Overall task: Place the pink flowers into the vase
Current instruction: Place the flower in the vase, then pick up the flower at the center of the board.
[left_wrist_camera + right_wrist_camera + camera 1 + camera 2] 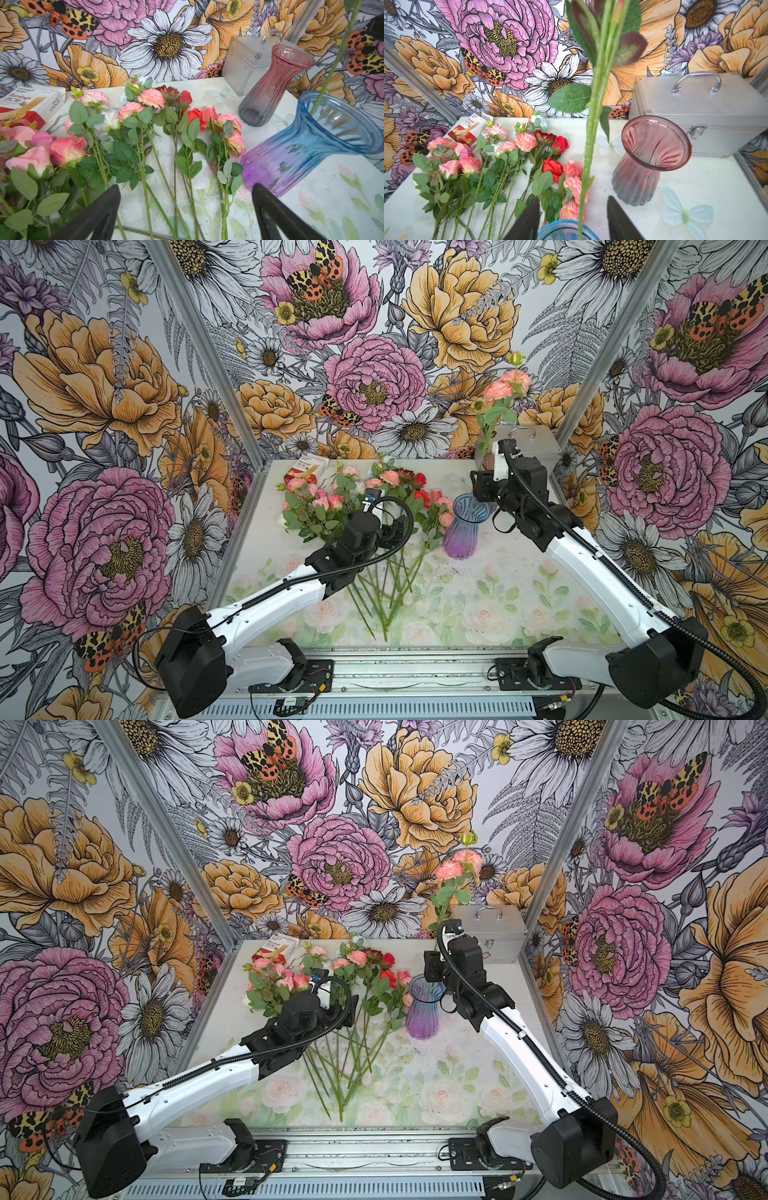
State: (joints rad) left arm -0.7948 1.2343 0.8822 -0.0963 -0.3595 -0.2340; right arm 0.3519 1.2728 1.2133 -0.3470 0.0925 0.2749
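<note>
Inside the blue vase (311,145), one pink-flowered stem (591,124); right gripper (573,198) parted around it (left gripper (186,185) spread).

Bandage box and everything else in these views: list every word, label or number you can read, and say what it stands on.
"Bandage": red letters on the front of the white and red box, seen in both wrist views.
"HYNAUT": small grey letters above that word, and again on the box's side panel.
Smaller print below "Bandage": too small to read.
Small red mark on the metal case: too blurred to read.
Nothing else carries readable text.
</note>
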